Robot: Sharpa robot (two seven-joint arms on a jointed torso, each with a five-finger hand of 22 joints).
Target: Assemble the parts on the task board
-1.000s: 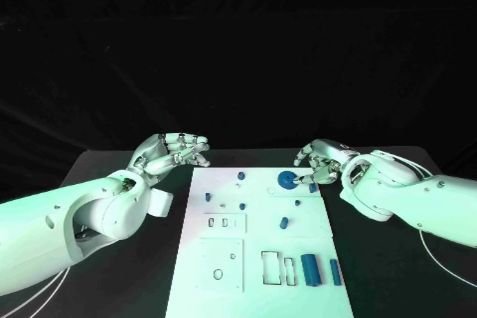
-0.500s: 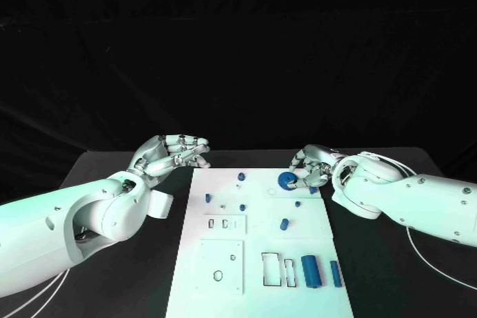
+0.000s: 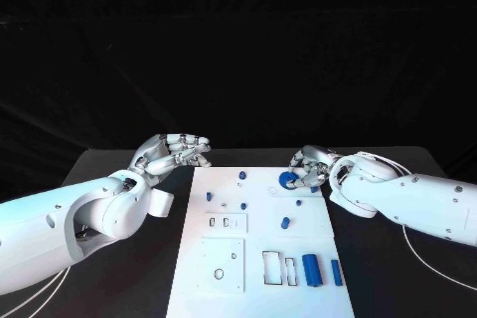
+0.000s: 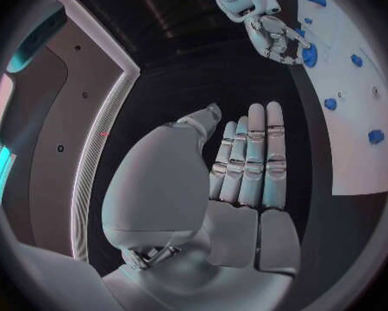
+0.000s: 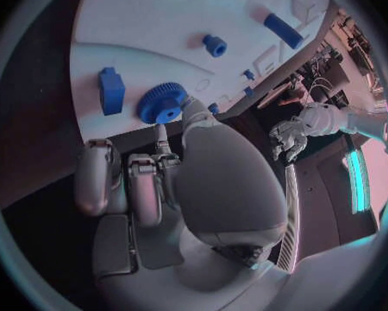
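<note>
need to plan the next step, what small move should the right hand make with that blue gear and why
Probably a small lift, or a slide toward a peg. The right hand has its fingers at the blue gear, which seems to lie flat on the white board near its far edge; whether it sits on a peg I cannot tell. The left hand holds nothing, off the board.

table (image 3: 119, 276) — black, bare at board's sides | backdrop (image 3: 238, 70) — black curtain

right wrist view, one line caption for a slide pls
Right hand has its fingers at a blue gear at the edge of the white task board, beside a blue block.
</note>
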